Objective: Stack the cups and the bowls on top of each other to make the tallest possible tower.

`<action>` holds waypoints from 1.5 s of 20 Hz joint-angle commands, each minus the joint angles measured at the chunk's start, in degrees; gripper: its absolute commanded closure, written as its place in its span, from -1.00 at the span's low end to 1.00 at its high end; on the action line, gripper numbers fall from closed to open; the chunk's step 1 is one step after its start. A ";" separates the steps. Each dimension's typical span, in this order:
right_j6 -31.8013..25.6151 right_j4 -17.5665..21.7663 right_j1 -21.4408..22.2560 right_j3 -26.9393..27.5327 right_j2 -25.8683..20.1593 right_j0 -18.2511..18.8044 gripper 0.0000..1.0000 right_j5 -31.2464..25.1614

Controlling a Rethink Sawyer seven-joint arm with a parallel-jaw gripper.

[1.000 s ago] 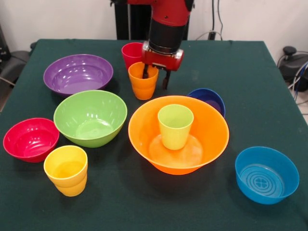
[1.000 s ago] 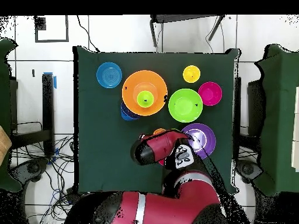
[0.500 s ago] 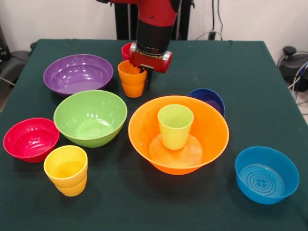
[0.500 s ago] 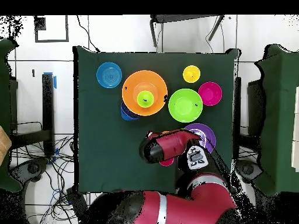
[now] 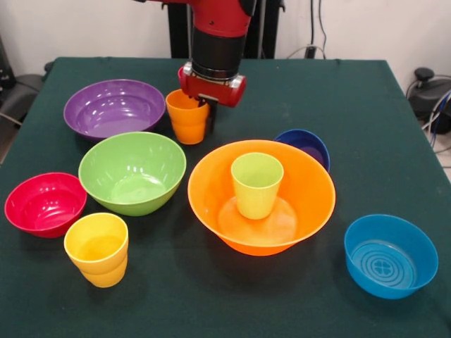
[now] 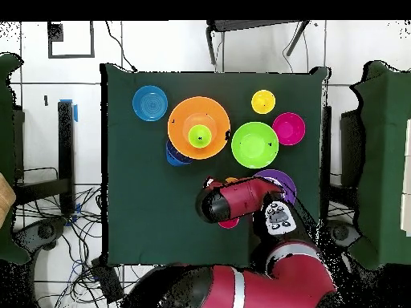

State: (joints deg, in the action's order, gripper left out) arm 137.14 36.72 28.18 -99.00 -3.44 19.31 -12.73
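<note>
My gripper is shut on the rim of the orange cup, one finger inside and one outside on its right. The cup stays upright between the purple bowl and the big orange bowl; I cannot tell whether its base touches the cloth. A light green cup stands upright inside the orange bowl. The yellow cup stands at the near left. The red cup is hidden behind the arm. In the overhead view the arm covers the gripper, and only a sliver of the orange cup shows.
A lime green bowl and a red bowl sit on the left. The dark blue bowl is tucked behind the orange bowl. The light blue bowl sits at the near right. All bowls are upright.
My gripper has carried the orange cup left, away from the orange bowl, and the arm now hides the red cup. Nothing else has moved.
</note>
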 commanded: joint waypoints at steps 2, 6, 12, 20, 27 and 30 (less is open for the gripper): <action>-8.65 -2.93 5.64 -1.00 -10.32 1.28 1.00 -11.23; -9.38 -5.84 9.29 -1.84 -11.93 1.57 1.00 -16.57; -5.96 -7.74 11.41 1.39 -9.88 -2.09 1.00 -22.41; 0.79 -9.25 8.93 4.56 -7.87 -6.44 1.00 -23.16; 5.20 -10.41 5.08 8.87 -5.77 -10.68 1.00 -19.34; 3.83 -11.46 4.03 11.02 -6.14 -10.98 1.00 -20.86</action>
State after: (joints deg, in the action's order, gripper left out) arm 137.14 27.30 36.61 -94.70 -8.24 10.12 -30.87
